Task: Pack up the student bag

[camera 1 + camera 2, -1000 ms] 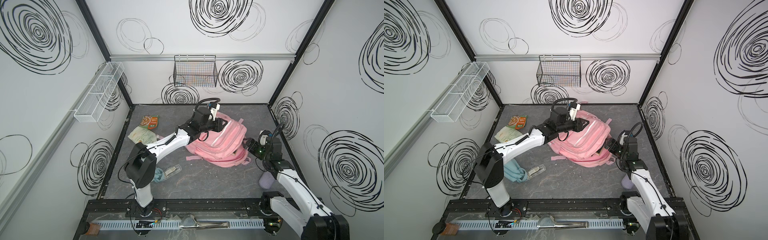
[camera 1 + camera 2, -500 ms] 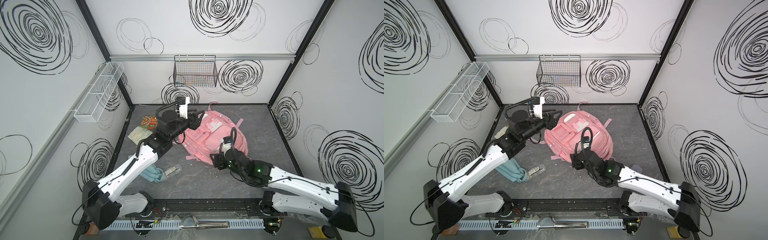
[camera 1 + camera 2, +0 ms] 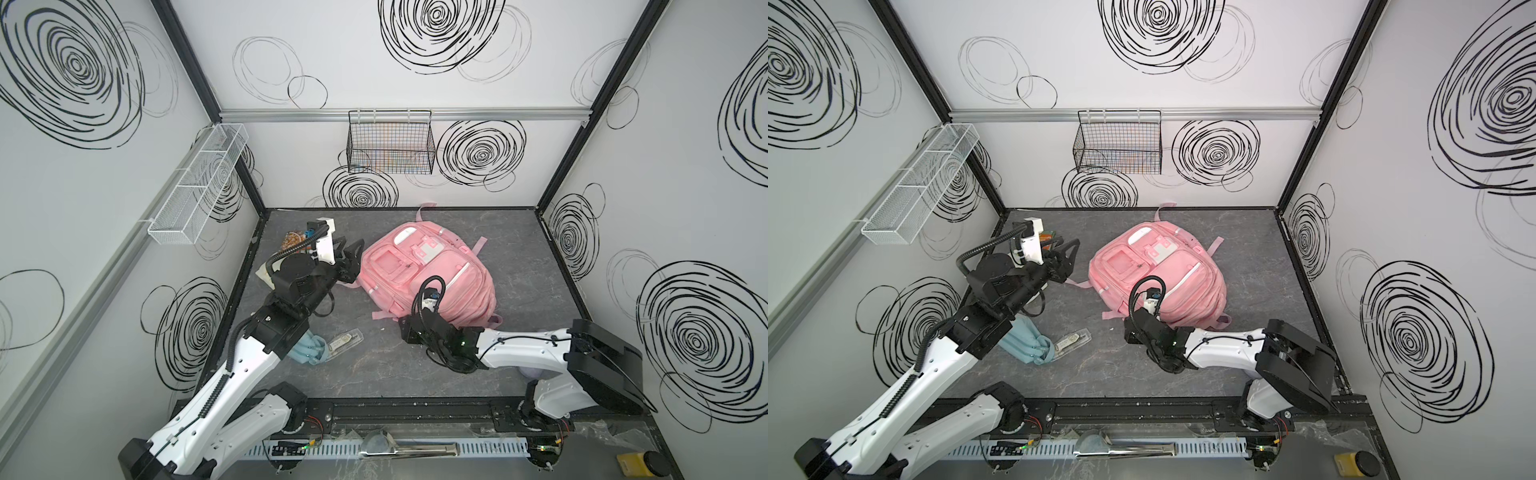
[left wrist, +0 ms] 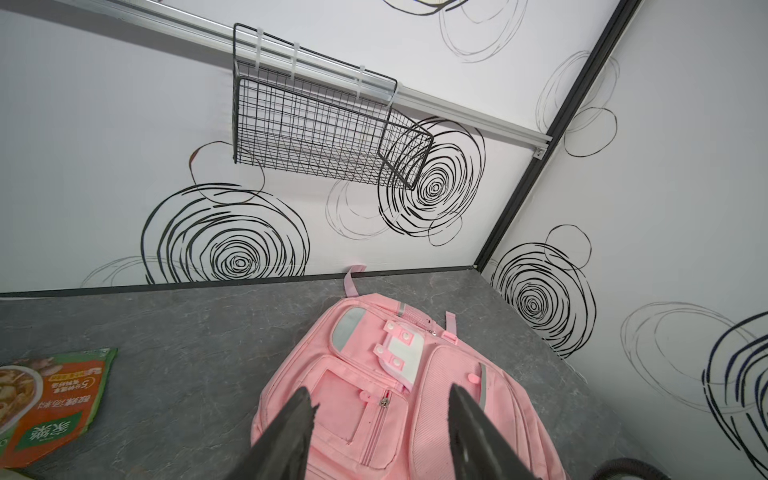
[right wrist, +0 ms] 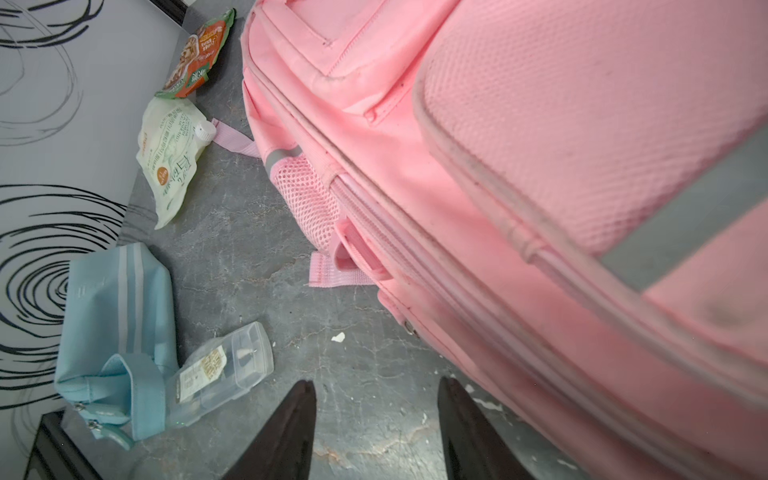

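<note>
The student bag, a large pink backpack, lies flat mid-table with its front pockets up and its top loop toward the back wall. My left gripper hovers just off the bag's left edge, open, with nothing between its fingers; in the left wrist view the bag lies beyond the left gripper. My right gripper is low at the bag's near-left corner, open over bare tabletop. The bag's zippered side is right beside it.
A light blue pouch and a clear plastic case lie near the left arm. A white packet and an orange-green snack packet lie by the left wall. A black wire basket hangs on the back wall.
The bag went from bunched up to lying flat, front up. My left gripper drew back off it to its left. My right arm swung from the right wall to the bag's near edge.
</note>
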